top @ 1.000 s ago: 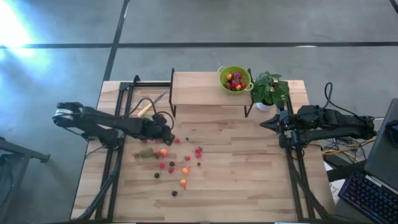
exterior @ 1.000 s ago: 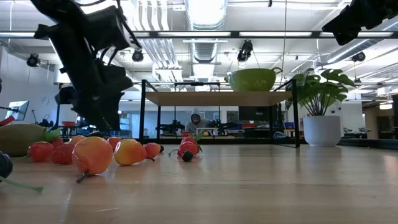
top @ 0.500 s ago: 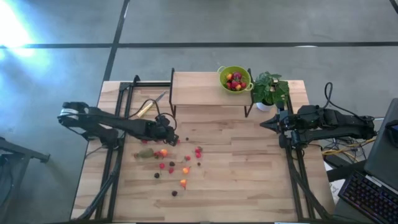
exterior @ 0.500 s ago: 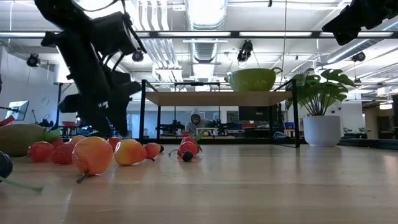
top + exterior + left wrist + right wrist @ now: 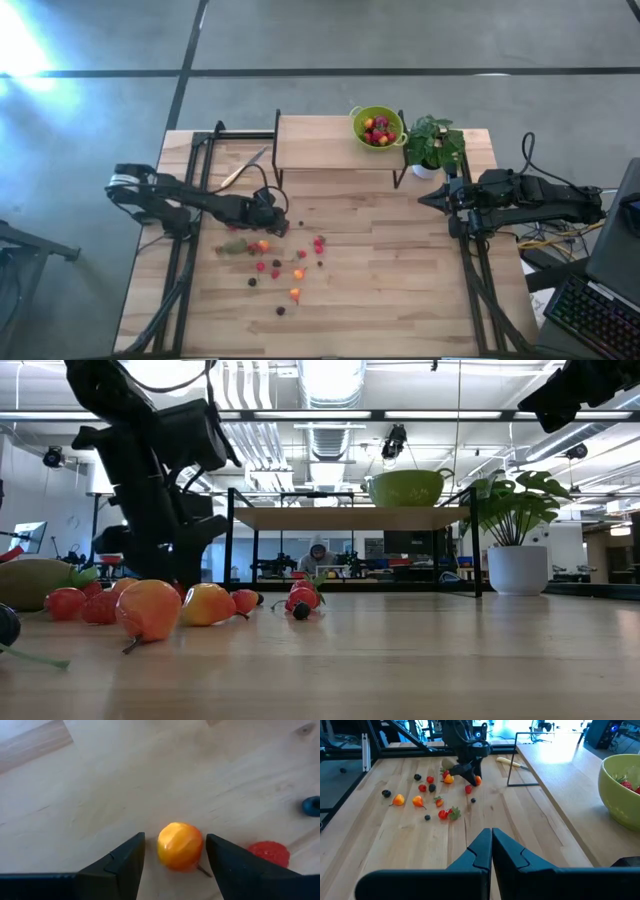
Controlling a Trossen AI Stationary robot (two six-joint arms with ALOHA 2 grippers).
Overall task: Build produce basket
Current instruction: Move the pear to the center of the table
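The lime-green basket (image 5: 378, 127) stands on a raised wooden shelf and holds some red fruit. More small red, orange and dark fruits (image 5: 275, 265) and a brownish-green kiwi (image 5: 234, 246) lie scattered on the table. My left gripper (image 5: 280, 226) is low over them and open. In the left wrist view, one finger stands on each side of an orange fruit (image 5: 180, 845) that rests on the wood, with a narrow gap on both sides. My right gripper (image 5: 425, 197) waits shut above the table's right side, near the plant.
A potted plant (image 5: 435, 145) stands beside the basket. The shelf's black frame legs (image 5: 277, 170) rise just beyond my left gripper. A yellow-handled knife (image 5: 240, 170) lies at the far left. The right half of the table (image 5: 400, 280) is bare wood.
My left gripper has moved a little toward the table's right and near edges and come down toward the fruits on the table. Its fingers now stand close to the wood. The fruits have stayed where they were.
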